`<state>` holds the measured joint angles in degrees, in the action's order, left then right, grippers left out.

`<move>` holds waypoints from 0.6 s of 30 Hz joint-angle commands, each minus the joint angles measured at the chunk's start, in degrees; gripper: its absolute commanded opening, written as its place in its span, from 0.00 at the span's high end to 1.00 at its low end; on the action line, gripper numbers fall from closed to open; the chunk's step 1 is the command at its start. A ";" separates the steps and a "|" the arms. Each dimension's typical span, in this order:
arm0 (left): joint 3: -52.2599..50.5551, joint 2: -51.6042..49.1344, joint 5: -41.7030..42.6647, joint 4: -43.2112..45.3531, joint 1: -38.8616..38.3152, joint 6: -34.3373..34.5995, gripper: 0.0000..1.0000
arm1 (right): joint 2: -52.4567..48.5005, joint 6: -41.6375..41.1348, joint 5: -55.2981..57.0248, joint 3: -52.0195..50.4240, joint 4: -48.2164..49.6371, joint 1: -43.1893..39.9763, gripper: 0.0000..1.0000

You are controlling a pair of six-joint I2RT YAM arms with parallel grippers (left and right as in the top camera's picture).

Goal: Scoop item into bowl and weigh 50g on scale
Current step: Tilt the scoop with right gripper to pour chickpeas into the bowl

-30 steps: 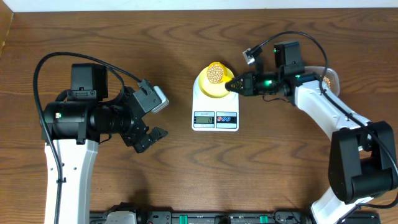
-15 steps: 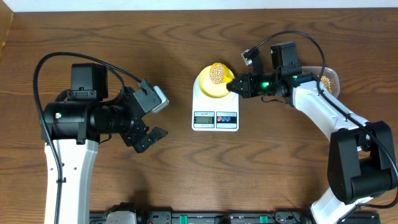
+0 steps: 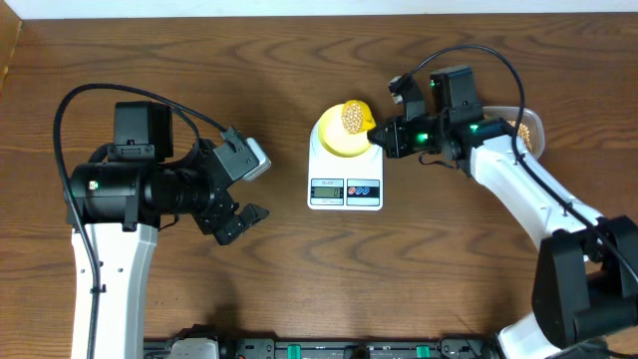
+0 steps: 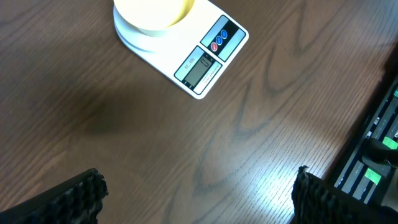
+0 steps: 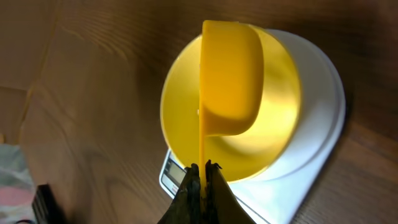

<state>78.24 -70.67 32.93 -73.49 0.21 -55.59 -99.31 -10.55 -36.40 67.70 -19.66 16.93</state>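
The white scale (image 3: 344,179) lies mid-table with the pale-yellow bowl (image 3: 334,142) on it. My right gripper (image 3: 381,136) is shut on the handle of a bright yellow measuring spoon (image 3: 353,117), which holds a heap of tan beans (image 3: 352,114) above the bowl's far right rim. In the right wrist view the gripper (image 5: 204,171) pinches the thin handle, and the spoon's back (image 5: 230,81) hangs over the bowl (image 5: 280,124) and scale (image 5: 323,118). No beans show in the visible part of the bowl. My left gripper (image 3: 242,214) is open and empty, left of the scale.
A clear plastic tub (image 3: 530,122) with beans stands at the far right, mostly hidden behind my right arm. The left wrist view shows the scale (image 4: 208,56), the bowl's edge (image 4: 152,12) and bare wood between the open fingers (image 4: 196,199). A black rack runs along the front edge.
My right gripper has drawn slightly right and back, and the spoon with beans has shifted toward the bowl's far right rim. The left arm has not moved.
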 commanded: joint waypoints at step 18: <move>-0.09 0.15 0.94 -0.20 0.00 -0.94 0.02 | 2.62 10.05 21.55 7.61 -10.64 8.57 0.99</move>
<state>78.24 -70.67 32.95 -73.49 0.21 -55.59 -98.08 -3.81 -18.85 73.21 -29.39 24.69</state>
